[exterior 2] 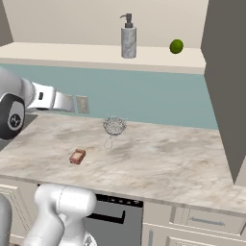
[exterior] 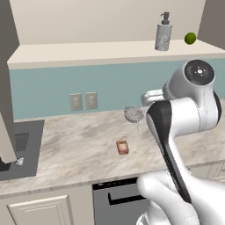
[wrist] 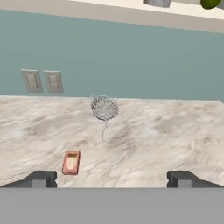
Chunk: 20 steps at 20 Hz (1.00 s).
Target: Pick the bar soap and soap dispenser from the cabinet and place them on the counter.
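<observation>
Bar soap (wrist: 71,162) lies on the counter (wrist: 166,140) beyond the wide-open, empty gripper (wrist: 112,179)

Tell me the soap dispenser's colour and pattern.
Marbled grey soap dispenser body with a dark pump head, clearest in the right base view.

The counter (exterior: 79,145) is tan, swirly stone. The little bar soap (exterior: 122,147) lies flat on it. A wire-mesh strainer (exterior: 133,114) sits farther back, near the wall. Up above, the cabinet shelf (exterior: 88,52) holds the tall soap dispenser (exterior: 163,33) and a green lime (exterior: 190,38) near it.
</observation>
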{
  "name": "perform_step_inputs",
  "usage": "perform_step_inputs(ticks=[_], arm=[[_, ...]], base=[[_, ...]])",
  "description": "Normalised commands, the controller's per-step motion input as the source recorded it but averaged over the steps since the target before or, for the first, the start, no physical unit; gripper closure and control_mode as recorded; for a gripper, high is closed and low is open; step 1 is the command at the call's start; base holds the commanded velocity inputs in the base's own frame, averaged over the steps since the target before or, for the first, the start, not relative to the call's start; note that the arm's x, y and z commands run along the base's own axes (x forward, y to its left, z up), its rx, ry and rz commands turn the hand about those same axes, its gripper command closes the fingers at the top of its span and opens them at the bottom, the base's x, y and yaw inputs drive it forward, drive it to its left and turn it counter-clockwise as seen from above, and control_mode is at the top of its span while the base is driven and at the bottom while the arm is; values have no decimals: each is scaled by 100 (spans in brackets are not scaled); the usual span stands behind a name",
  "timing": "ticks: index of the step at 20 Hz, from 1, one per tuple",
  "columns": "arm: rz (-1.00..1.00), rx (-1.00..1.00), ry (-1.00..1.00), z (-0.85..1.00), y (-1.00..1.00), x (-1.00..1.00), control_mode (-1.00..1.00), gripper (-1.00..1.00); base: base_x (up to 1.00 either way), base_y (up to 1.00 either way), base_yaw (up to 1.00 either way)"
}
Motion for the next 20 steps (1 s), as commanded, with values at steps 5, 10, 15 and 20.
perform_step_inputs(ticks=[5,10,15,20], arm=[[-6,0,-2,44,-13,-18,-100,-100],[-1,-1,-8,43,-6,-10,-100,-100],[0,-2,-11,41,-5,-6,-100,-100],[0,0,-9,44,-8,-6,-100,-100]], base=[[0,0,0],[0,0,0],[0,0,0],[0,0,0]])
